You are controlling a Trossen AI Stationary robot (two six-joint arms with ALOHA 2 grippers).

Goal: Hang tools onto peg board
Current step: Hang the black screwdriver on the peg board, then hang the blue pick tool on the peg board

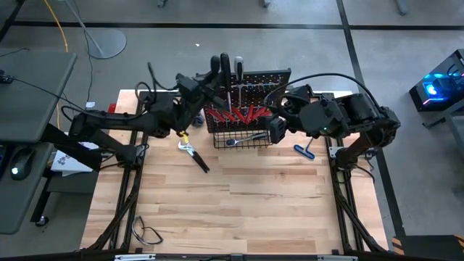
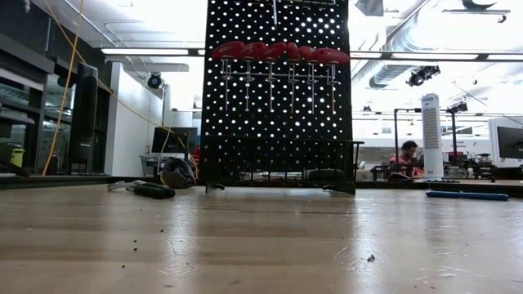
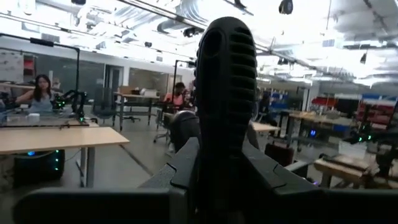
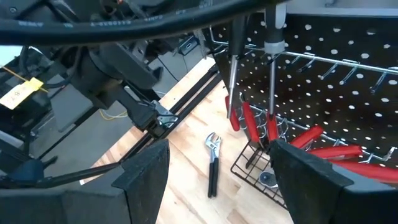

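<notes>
The black peg board point(image 1: 255, 85) stands at the table's far middle, with a wire basket point(image 1: 243, 139) at its base. Red-handled screwdrivers point(image 2: 278, 53) hang in a row on it, and another tool lies in the basket point(image 4: 323, 149). My left gripper point(image 1: 216, 74) is at the board's top left, shut on a black-handled screwdriver point(image 3: 227, 93). My right gripper point(image 4: 227, 186) is open and empty by the basket's right end point(image 1: 276, 130). Black-handled pliers point(image 1: 193, 154) and a blue-handled T-shaped tool point(image 1: 304, 150) lie flat on the table. My left gripper pinches the screwdriver's black ribbed handle point(image 3: 225, 146) between its two fingers point(image 3: 186, 168). The handle's free end, which has a hole point(image 3: 211, 43), stands out past the fingers. The shaft is hidden behind the gripper in the wrist view. The screwdriver is lifted clear of the table.
Two more tool shafts point(image 4: 272, 81) hang at the board's left side. A black cable loop point(image 1: 148, 233) lies near the table's front left. The wooden table top point(image 1: 246, 203) in front of the board is mostly bare. People sit at desks in the room behind.
</notes>
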